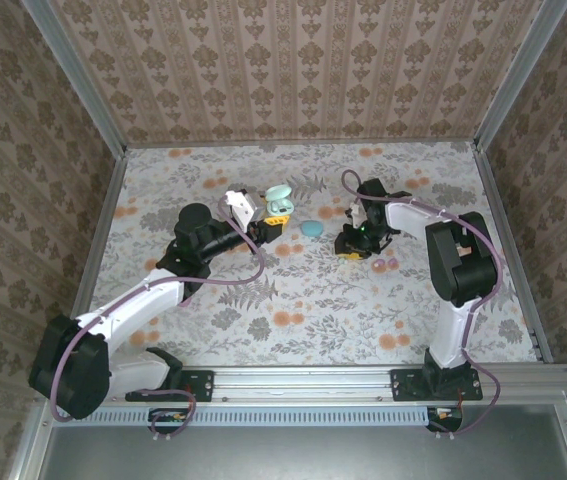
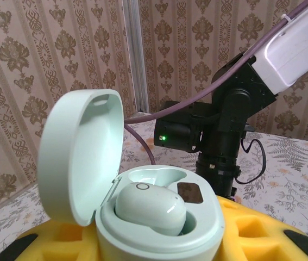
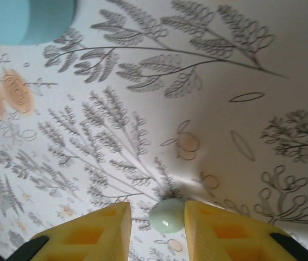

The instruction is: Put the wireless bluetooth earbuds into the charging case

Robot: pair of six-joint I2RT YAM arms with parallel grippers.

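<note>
Earbud one (image 2: 150, 206), in the left wrist view, sits in the open charging case (image 2: 212, 222), which my left hand (image 2: 159, 250) clamps. Right wrist: earbud two (image 3: 168, 216) lies on the worktop (image 3: 143, 109) between my right hand's (image 3: 157, 212) slightly open fingers. I judge pickup is in hand; next, close gently and lift.

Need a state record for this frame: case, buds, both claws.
case: mint, lid open
left claw: shut on case
seated bud: in one slot
other slot: empty
loose bud: mint, lying on table
right claw: open, straddling loose bud, not clamped
blue piece: on table between the claws
pink items: on table near right claw
</note>
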